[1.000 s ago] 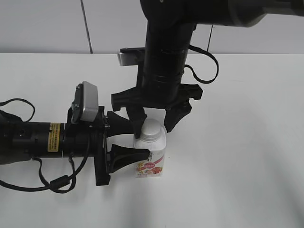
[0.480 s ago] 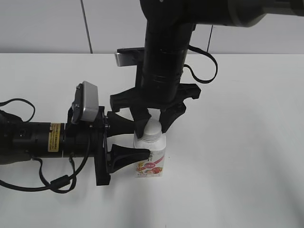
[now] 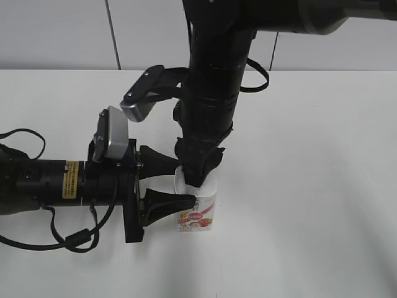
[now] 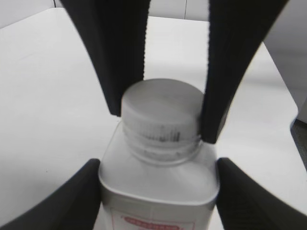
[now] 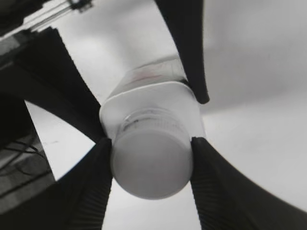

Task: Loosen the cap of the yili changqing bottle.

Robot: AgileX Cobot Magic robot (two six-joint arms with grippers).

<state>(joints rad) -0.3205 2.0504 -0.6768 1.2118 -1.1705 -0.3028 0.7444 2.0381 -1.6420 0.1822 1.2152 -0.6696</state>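
Note:
The yili changqing bottle [image 3: 201, 214], small, white and squarish with a pink-red label, stands upright on the white table. My left gripper [image 3: 177, 184] comes in from the left and is shut on the bottle's body [image 4: 158, 179]; its fingers press both sides. My right gripper [image 3: 197, 174] comes straight down from above and is shut on the white cap [image 5: 151, 165]. Both of its fingers touch the cap's sides, as the left wrist view [image 4: 160, 112] also shows. In the exterior view the cap is hidden behind the right gripper.
The white table [image 3: 310, 186] spreads all around the bottle. A pale wall [image 3: 56, 31] rises behind its far edge. The left arm's body and black cables [image 3: 37, 186] lie along the table's left side.
My right gripper has closed on the cap and turned about its vertical axis. The left gripper and the bottle have stayed in place.

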